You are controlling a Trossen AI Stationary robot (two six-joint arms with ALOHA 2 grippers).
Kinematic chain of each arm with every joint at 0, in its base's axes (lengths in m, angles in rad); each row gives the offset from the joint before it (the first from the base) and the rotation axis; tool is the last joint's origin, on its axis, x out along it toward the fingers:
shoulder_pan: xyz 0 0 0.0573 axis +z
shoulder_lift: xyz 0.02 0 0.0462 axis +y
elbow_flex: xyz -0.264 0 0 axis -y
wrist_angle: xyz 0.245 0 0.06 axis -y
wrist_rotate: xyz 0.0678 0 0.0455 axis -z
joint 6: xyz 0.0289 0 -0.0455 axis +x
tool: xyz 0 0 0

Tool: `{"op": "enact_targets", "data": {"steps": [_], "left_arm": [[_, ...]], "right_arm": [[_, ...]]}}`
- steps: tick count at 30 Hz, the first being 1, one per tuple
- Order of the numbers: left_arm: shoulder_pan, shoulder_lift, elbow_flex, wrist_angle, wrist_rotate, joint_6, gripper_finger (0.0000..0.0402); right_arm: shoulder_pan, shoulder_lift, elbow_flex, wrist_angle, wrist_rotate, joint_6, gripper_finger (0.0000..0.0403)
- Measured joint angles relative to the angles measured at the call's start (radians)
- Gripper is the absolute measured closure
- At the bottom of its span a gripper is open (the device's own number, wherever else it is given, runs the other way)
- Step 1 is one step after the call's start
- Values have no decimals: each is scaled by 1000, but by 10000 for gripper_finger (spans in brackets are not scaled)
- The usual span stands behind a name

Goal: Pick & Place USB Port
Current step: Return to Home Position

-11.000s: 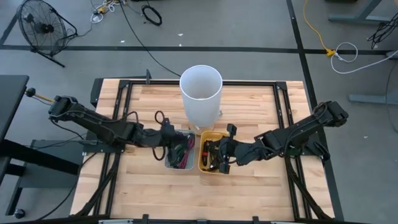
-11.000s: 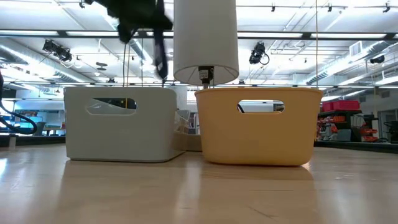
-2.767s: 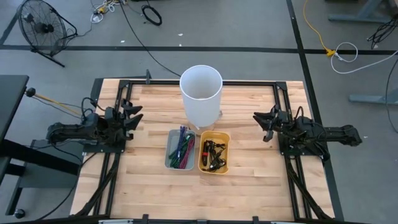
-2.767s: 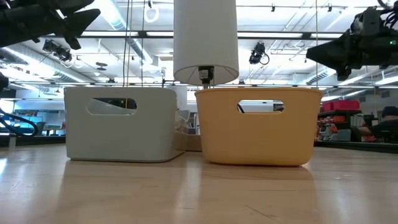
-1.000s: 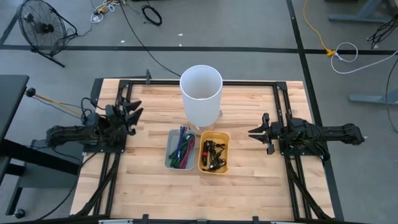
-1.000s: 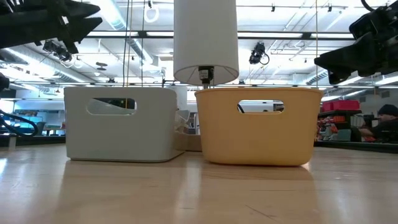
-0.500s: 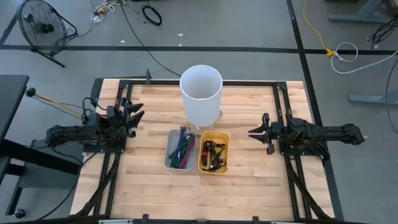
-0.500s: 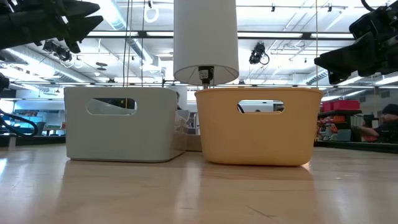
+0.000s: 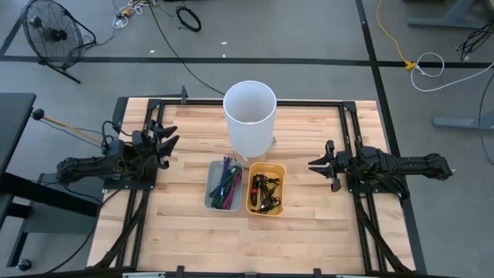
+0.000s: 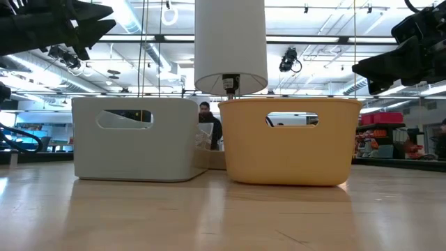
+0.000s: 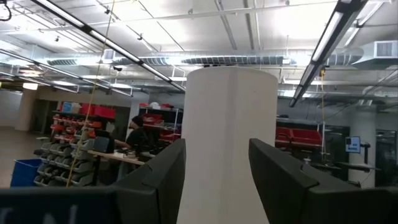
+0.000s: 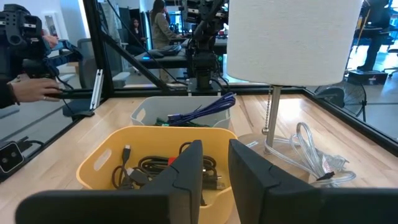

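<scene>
A yellow bin [image 9: 265, 202] at the table's middle holds tangled black USB cables [image 12: 163, 167]; one small plug end [image 12: 126, 150] shows among them. Beside it on the left stands a grey bin [image 9: 210, 194] with coloured cables [image 9: 226, 185]. My left gripper [image 9: 171, 136] hovers open over the table's left side, pointing toward the white lamp shade [image 11: 230, 137]. Over the right side my right gripper [image 9: 310, 164] hovers, pointing at the yellow bin [image 12: 99, 163], its fingers a narrow gap apart [image 12: 216, 149] with nothing between them.
A white lamp [image 9: 249, 108] stands just behind the two bins, its clear cord [image 12: 313, 155] lying on the table by its base. A black frame [image 9: 351, 116] runs round the table. Bare wood lies in front of the bins [image 10: 223, 216]. A person [image 10: 207, 118] shows behind the table.
</scene>
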State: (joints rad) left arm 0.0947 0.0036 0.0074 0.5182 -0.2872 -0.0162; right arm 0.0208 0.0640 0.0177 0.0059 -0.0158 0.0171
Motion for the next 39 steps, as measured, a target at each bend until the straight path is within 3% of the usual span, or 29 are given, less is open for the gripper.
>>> {"op": "enact_targets", "data": {"steps": [39], "left_arm": [[-37,3,0,0,-4,0,220]], "right_arm": [[0,0,0,0,0,0,323]]}}
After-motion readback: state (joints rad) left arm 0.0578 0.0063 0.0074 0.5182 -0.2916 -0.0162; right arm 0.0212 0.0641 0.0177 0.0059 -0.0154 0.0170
